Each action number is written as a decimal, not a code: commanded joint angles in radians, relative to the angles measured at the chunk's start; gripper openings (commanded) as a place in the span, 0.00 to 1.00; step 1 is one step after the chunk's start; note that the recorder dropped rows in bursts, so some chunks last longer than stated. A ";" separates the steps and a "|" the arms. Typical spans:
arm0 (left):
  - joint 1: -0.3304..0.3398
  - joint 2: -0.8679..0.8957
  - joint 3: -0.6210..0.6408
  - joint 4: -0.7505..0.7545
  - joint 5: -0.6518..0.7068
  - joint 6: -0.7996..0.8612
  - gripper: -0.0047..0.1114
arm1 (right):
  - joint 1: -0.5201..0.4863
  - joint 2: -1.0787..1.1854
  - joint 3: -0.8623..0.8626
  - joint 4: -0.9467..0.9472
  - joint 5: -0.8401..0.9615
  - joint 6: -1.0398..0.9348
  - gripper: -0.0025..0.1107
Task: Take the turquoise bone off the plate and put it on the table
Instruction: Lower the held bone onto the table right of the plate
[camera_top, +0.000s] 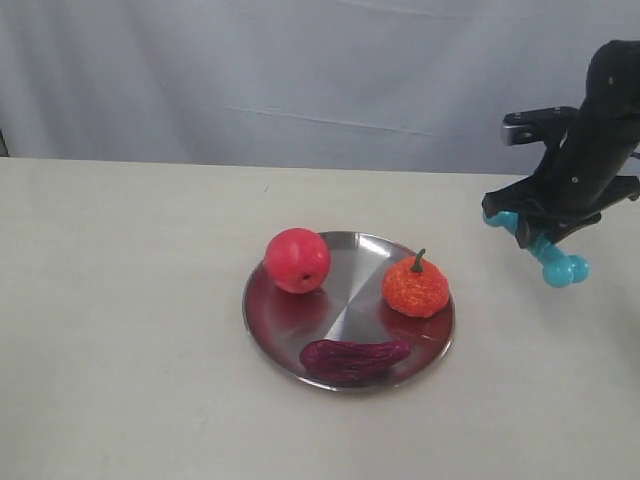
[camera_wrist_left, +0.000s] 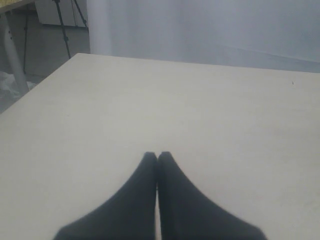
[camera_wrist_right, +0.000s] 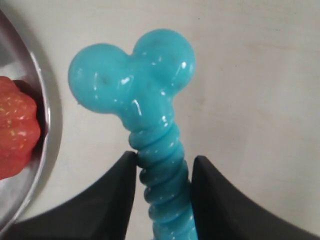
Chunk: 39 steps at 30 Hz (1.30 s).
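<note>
**Pale tabletop under a grey curtain: bone held clear of the plate**

A plain beige table (camera_top: 120, 350) fills the scene, with a grey curtain (camera_top: 300, 70) hanging behind its far edge. The right gripper (camera_top: 545, 228) is raised above the table near the right edge. It pinches the turquoise bone (camera_top: 560, 268) across its ribbed shaft, with one black finger on either side.

The bone's long axis slants. One knobbed end shows behind the fingers on the side toward the plate. The other knobbed end hangs lower, pointing toward the right edge and the near side. The right wrist view shows only bare tabletop beneath that free knob. The rim of the plate (camera_top: 345, 305) lies off to one side of it and not underneath.

The bone therefore looks to be off the plate already. What remains is judged to be a straight descent and release, with no sideways travel needed.

The plate sits mid-table, nearer the front edge than the far one, and holds three things:
- a red apple (camera_top: 297, 260) on its far-left part
- an orange pumpkin-like fruit (camera_top: 415, 286) by the rim nearest the gripper
- a dark purple wrinkled piece (camera_top: 353, 358) along the near rim

The left gripper (camera_wrist_left: 157, 156) has its fingers pressed together and holds nothing. It is over bare tabletop with a corner of the worktop in sight, and it is out of the exterior view, so the right arm is the one placed to act.
</note>
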 joint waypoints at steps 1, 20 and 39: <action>-0.005 -0.001 0.003 0.001 -0.004 -0.001 0.04 | -0.006 0.031 0.001 -0.003 -0.041 0.010 0.02; -0.005 -0.001 0.003 0.001 -0.004 -0.001 0.04 | -0.006 0.117 0.001 -0.039 -0.088 0.074 0.02; -0.005 -0.001 0.003 0.001 -0.004 -0.001 0.04 | -0.006 0.160 0.001 -0.047 -0.088 0.052 0.45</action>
